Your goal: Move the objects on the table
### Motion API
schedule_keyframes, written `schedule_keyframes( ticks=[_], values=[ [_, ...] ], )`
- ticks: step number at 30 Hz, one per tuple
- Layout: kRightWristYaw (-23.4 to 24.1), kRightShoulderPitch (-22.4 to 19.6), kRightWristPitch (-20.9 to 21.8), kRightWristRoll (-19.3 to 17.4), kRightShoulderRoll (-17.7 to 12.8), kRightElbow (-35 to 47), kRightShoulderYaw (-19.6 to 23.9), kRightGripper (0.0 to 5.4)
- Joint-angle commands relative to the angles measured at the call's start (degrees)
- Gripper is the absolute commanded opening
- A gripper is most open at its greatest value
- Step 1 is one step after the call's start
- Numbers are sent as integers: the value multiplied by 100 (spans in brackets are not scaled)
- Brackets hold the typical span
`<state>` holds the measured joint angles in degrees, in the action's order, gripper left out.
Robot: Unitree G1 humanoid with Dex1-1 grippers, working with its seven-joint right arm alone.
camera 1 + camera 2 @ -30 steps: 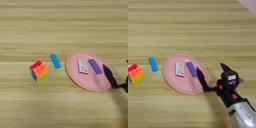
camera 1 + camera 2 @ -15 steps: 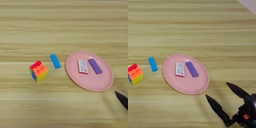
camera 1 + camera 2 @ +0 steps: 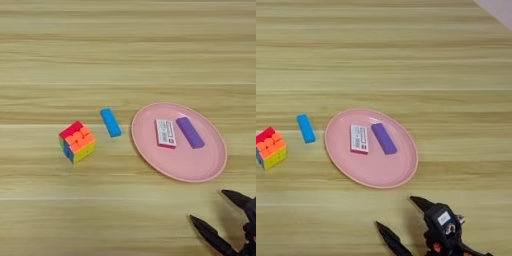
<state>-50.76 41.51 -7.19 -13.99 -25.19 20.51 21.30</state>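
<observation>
The gripper [image 3: 400,220] has been withdrawn below the plate [image 3: 212,167], fingers spread and empty; cube [image 3: 77,141] and block [image 3: 110,122] remain left of it.

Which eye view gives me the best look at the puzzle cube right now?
The left eye view: the puzzle cube sits whole, well inside the picture, left of the blue block. In the right eye view it sits at the left edge, partly cut off.

A multicoloured puzzle cube [image 3: 77,141] sits at the left. Just right lies a flat blue block [image 3: 110,122], beside the round pink plate [image 3: 190,167].
</observation>
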Motion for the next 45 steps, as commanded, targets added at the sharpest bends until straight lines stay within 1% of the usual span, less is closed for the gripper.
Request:
schedule_keyframes(
  ticks=[1,5,8,11,18,24,28,29,32,45],
  values=[
    [127,28,-148,-79,4,316,-384,536],
    [342,-115,-524,-126,221,456,-968,536],
    [522,-276,-705,-170,329,442,-1171,536],
    [649,-401,-734,-195,372,413,-1302,536],
    [905,-682,-632,-100,371,183,-1375,536],
    [1125,-974,-589,-214,461,40,-1284,536],
    [1277,-1202,-567,-415,555,18,-1127,536],
    [1308,-1244,-548,-416,555,-18,-1108,536],
    [1396,-1324,-477,-341,544,-114,-1099,536],
    [1525,-1585,-360,-418,566,-373,-958,536]
  ],
)
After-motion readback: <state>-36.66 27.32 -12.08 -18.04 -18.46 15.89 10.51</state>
